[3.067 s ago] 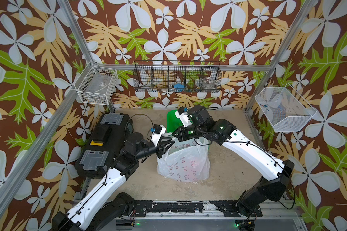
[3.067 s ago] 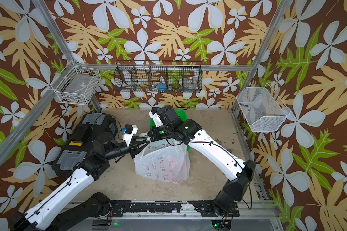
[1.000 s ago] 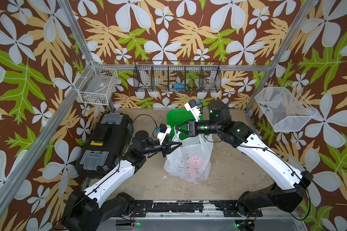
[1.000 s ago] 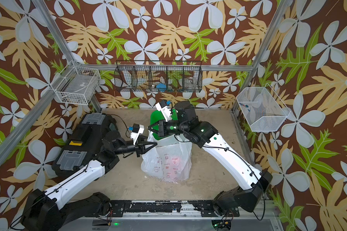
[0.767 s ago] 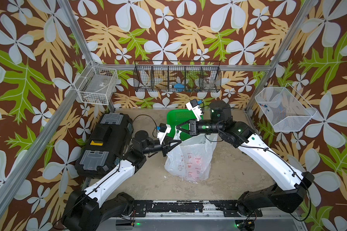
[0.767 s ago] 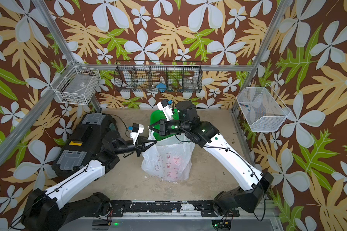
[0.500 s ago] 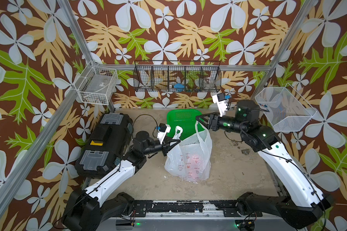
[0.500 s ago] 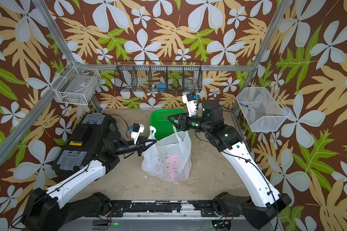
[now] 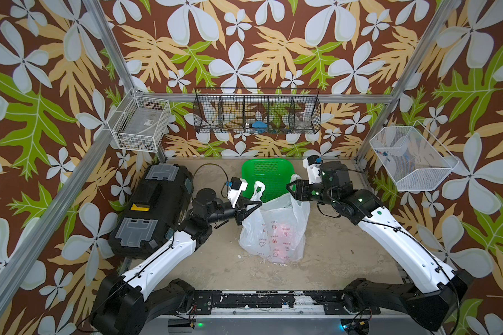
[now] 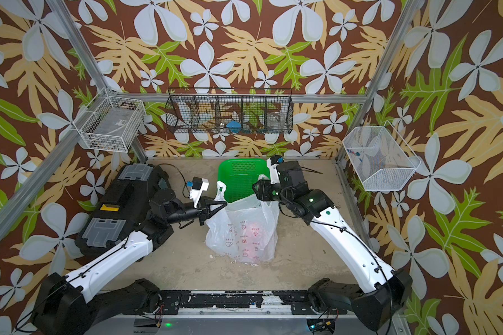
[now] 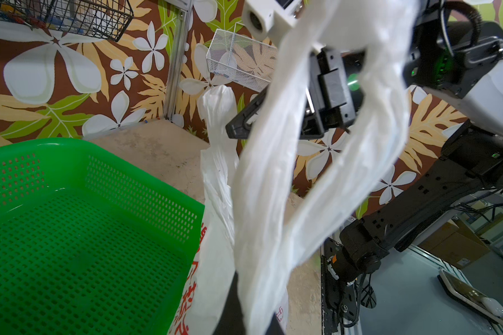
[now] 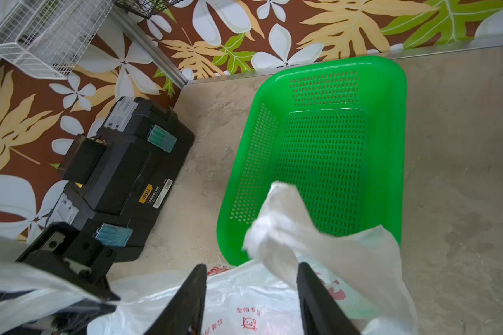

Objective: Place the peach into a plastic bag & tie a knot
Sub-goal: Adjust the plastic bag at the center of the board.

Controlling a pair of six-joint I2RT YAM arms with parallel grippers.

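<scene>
Right gripper (image 12: 251,266) swung back to the plastic bag (image 9: 273,232)
Jaws were apart around one handle (image 12: 279,214), left gripper (image 9: 256,203) was clamped on the other.

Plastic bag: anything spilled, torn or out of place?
Nothing stands out. The plastic bag stands upright beside the green basket, no tear visible. The left gripper pinches one handle; the other sits between the right gripper's open jaws.
</scene>
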